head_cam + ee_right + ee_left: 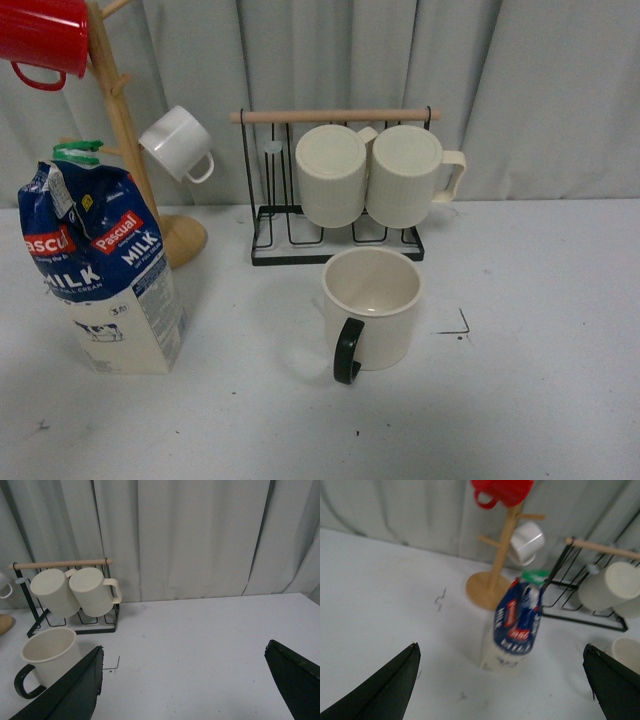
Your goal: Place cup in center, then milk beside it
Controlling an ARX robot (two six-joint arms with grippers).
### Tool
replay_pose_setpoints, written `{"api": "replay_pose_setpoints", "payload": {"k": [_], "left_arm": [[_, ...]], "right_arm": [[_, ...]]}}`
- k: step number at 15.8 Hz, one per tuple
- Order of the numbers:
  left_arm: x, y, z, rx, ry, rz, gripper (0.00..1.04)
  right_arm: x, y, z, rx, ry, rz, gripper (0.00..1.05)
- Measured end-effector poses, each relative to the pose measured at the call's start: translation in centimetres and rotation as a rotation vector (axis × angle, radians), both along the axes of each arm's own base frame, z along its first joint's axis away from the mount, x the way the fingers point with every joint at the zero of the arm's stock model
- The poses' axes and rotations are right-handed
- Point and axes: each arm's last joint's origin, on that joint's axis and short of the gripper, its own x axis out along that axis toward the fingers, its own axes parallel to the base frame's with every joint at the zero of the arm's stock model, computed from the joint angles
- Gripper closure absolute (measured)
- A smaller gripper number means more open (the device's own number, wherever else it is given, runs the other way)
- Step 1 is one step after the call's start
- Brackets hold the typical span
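Note:
The cup, cream with a black loop handle facing front, stands upright on the white table near a black corner mark. It also shows in the right wrist view, left of my open right gripper. The milk stands upright at the left, blue top, green clip. In the left wrist view the milk stands beyond and between the fingers of my open left gripper. Neither gripper shows in the front view. Both are empty.
A black wire rack with two ribbed cream mugs stands behind the cup. A wooden mug tree at the back left holds a red mug and a small white mug. Grey curtain behind.

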Motion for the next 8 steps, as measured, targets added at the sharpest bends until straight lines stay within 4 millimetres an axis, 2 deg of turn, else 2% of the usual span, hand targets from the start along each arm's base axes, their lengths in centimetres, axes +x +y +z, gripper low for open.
{"api": "replay_pose_setpoints", "payload": {"k": [6, 8], "left_arm": [[5.0, -1.4, 0.7, 0.008, -0.016, -0.118, 0.07], [10.7, -2.1, 0.5, 0.067, 0.009, -0.169, 0.07]], "right_arm": [[0.0, 0.0, 0.0, 0.0, 0.001, 0.0, 0.06], [0.0, 0.0, 0.0, 0.0, 0.001, 0.0, 0.06]]}}
